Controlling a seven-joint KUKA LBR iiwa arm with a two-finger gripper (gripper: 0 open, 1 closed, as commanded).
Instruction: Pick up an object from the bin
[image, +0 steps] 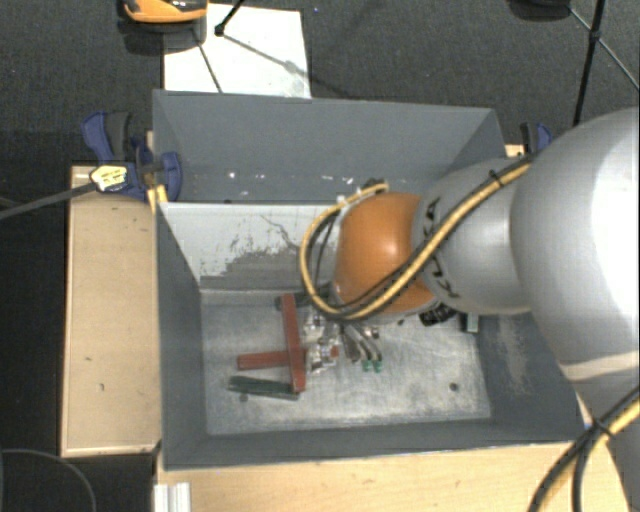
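Claw (338, 348) low in bin (440, 385), its opening impossible to tell, beside red-brown stick (291, 325) lying far-to-near, crossing second stick (262, 358)

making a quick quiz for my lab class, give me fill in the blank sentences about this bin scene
1. The two reddish-brown sticks lie ___ over each other on the floor of the bin.
2. The cover on the arm's wrist is coloured ___.
3. In the camera view, the gripper is on the ___ side of those sticks.

Missing words: crossed; orange; right.
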